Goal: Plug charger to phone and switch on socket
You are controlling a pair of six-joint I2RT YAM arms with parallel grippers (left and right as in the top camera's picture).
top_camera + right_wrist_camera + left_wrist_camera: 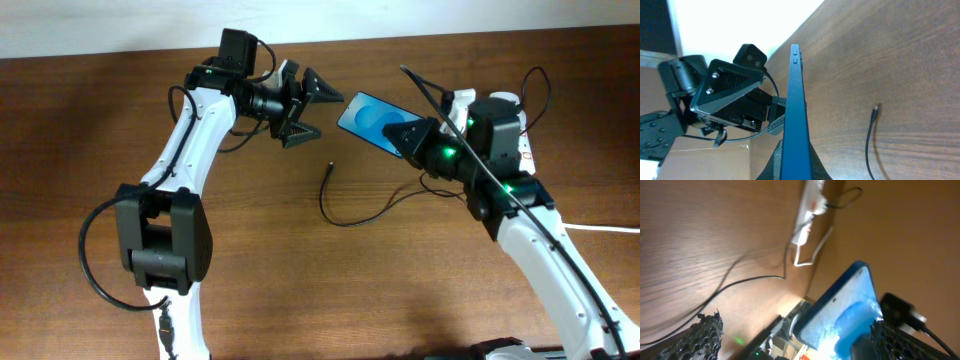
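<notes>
Right jaws clamp the phone (pixel 368 118) above the bench (pixel 300 300); left jaws gape wide. Best drop them onto the charger (pixel 329 168) just behind its tip.

table (pixel 300 290): brown wood, visible grain, smooth, soft sheen with light glare
phone (pixel 368 118) screen: glass, glossy, reflective
phone edge: blue, smooth, satin; cannot tell whether metal or plastic
charger cable (pixel 346 221): thin, black, matt, rubbery-looking sheath
socket (pixel 807 205): white plastic, smooth, slight gloss
socket cord (pixel 812 255): white, smooth sheath
left gripper (pixel 328 113) pads (pixel 705 335): black, matt, rough dimpled mesh texture
arm shells (pixel 190 140): white plastic, smooth, glossy
arm joints (pixel 165 240): black plastic, matt
far wall (pixel 100 25): white, matt, flat
</notes>
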